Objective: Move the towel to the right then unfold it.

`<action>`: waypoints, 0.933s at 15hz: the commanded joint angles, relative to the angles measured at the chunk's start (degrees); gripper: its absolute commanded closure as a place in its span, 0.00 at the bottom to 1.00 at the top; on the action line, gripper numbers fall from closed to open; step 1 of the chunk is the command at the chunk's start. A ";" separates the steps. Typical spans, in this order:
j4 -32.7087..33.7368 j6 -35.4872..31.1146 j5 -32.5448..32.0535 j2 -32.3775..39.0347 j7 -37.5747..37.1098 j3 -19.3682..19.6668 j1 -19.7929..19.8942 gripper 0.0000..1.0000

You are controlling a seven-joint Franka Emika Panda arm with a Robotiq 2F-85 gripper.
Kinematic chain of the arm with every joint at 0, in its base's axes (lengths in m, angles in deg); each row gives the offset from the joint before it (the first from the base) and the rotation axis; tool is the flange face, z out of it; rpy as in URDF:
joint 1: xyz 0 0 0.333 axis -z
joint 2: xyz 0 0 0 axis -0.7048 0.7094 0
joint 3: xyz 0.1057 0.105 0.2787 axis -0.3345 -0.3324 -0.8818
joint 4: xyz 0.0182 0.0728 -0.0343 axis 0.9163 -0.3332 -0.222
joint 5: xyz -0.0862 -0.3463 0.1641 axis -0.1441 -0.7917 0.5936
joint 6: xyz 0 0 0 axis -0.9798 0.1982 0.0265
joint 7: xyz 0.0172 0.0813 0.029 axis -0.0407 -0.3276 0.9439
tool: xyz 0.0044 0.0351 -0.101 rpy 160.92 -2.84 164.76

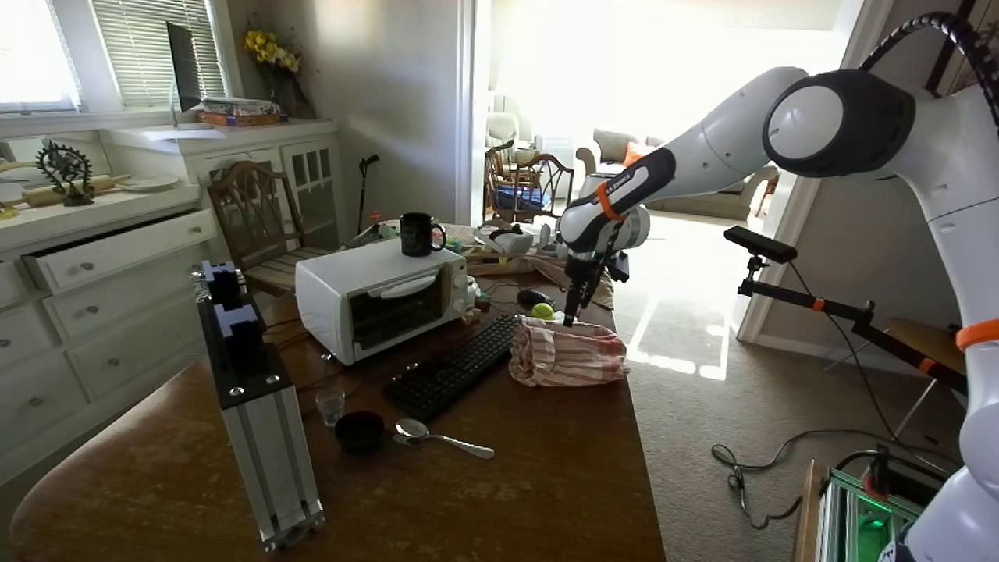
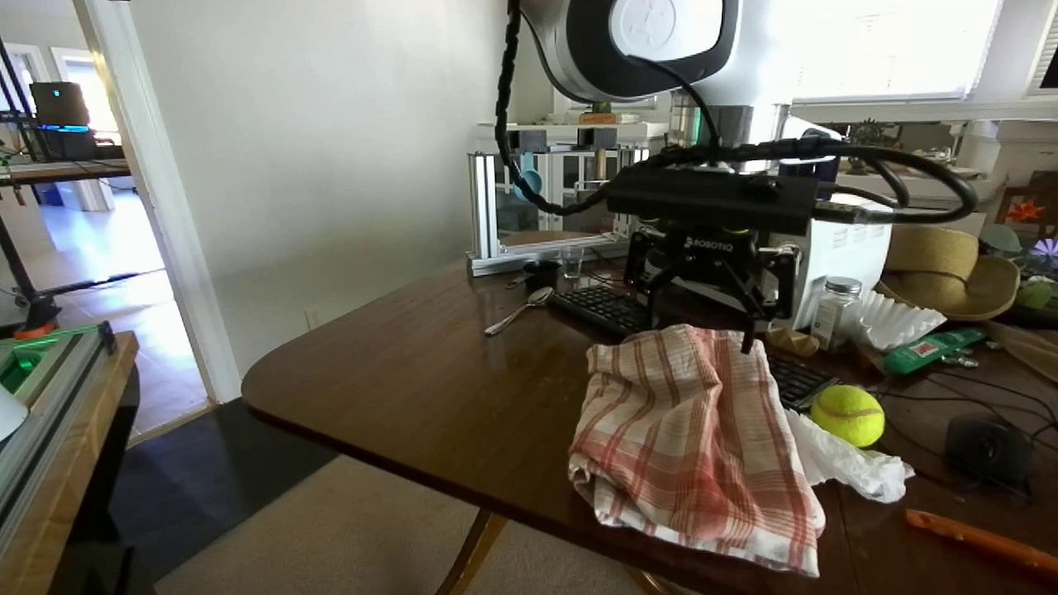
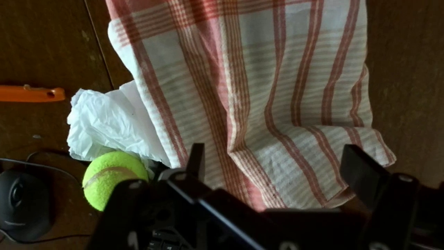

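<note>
The towel, white with red stripes, lies folded and rumpled on the wooden table near its edge, in both exterior views [image 1: 568, 357] [image 2: 694, 450]. It fills much of the wrist view [image 3: 263, 86], with a raised fold down its middle and a turned corner low on the right. My gripper is open and points down at the towel's end by the keyboard, in both exterior views [image 1: 570, 318] [image 2: 699, 335]. In the wrist view my gripper [image 3: 274, 152] has its fingers wide apart with towel cloth showing between them, not clamped. Whether the fingertips touch the cloth I cannot tell.
A tennis ball [image 2: 847, 415] and crumpled white plastic [image 3: 111, 121] lie beside the towel. A black keyboard [image 1: 453, 367] runs along it, before a white toaster oven [image 1: 375, 297]. A mouse [image 3: 22, 205], an orange tool [image 3: 31, 93] and a spoon [image 2: 519, 311] also lie on the table.
</note>
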 commanded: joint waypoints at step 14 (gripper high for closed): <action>23.69 11.43 7.48 16.96 16.88 1.58 0.70 0.30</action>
